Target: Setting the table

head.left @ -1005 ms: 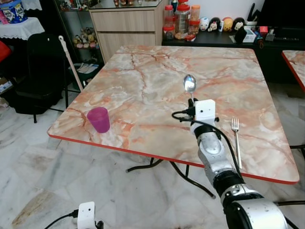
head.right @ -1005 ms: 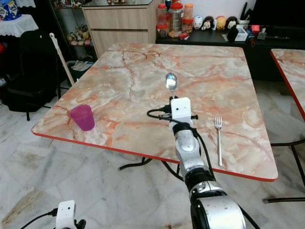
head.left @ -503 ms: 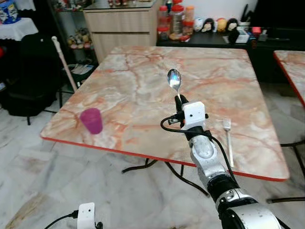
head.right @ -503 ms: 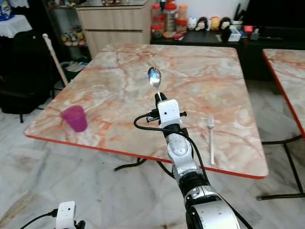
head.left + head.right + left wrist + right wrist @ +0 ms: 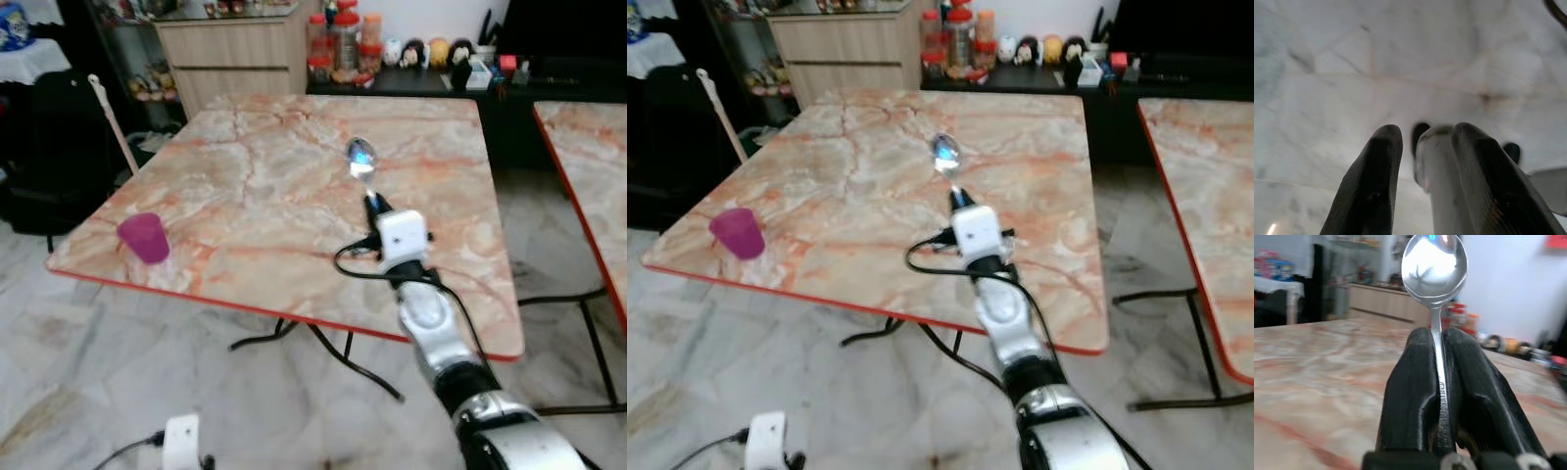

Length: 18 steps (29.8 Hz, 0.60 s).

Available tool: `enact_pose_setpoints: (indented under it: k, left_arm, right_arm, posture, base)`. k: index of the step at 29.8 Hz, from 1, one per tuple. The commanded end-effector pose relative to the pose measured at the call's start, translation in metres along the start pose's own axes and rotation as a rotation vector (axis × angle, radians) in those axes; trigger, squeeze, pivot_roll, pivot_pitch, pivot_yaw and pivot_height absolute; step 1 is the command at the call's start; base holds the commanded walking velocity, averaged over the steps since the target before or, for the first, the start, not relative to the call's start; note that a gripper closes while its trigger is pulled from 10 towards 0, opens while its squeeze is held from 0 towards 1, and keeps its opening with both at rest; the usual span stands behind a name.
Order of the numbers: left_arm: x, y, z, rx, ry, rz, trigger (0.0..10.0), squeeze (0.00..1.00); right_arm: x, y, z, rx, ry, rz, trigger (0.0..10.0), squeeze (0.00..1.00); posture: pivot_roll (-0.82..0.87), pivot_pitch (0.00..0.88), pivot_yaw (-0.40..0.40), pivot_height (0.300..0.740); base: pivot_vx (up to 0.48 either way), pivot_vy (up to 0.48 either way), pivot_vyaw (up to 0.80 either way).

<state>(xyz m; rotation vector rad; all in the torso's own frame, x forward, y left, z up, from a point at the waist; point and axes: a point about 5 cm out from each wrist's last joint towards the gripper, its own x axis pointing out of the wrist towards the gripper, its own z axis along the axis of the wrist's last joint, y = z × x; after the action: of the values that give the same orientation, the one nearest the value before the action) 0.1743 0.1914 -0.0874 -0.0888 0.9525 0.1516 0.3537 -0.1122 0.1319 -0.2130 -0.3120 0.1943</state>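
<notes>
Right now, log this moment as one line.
task: setting table | right hand: shut on spoon, raised over marble table | left hand: idle, low over floor | cup: near table corner

Pink-veined marble table (image 5: 255, 186), seemingly magenta cup (image 5: 144, 238).

The right arm (image 5: 438, 338) is a jointed silver metal limb with a dark band (image 5: 460, 377) between two of its segments. At its wrist sits a white boxy camera housing (image 5: 401, 236) — a thin black cable (image 5: 355, 266) loops out beside that housing. Two long black fingers (image 5: 1413, 396), glossy and rounded, taper forward. The left gripper's black fingers (image 5: 1371, 188) look the same — another white housing (image 5: 180, 441) has its own black cable.
</notes>
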Motion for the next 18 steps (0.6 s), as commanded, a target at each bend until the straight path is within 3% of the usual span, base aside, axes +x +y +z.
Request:
enact_pose_setpoints:
  k: [1, 4, 18]
  left_arm:
    - [0.0004, 0.0065, 0.0044, 0.009, -0.007, 0.015, 10.0, 0.0]
    - [0.0005, 0.0059, 0.0046, 0.007, -0.008, 0.014, 10.0, 0.0]
    - [0.0002, 0.0047, 0.003, 0.003, -0.006, 0.008, 10.0, 0.0]
  right_arm:
    - [0.0048, 0.0064, 0.0084, 0.007, -0.038, 0.015, 10.0, 0.0]
    - [0.0038, 0.0068, 0.0086, 0.009, -0.045, 0.014, 10.0, 0.0]
    - [-0.0004, 0.0087, 0.0096, 0.013, -0.069, 0.012, 10.0, 0.0]
  posture:
    - [0.0, 0.0, 0.058, 0.74]
    - [0.0, 0.0, 0.057, 0.74]
    - [-0.01, 0.003, 0.058, 0.74]
  base:
    - [0.0, -0.39, -0.54]
    - [0.0, -0.39, -0.51]
    - [0.0, -0.392, 0.0]
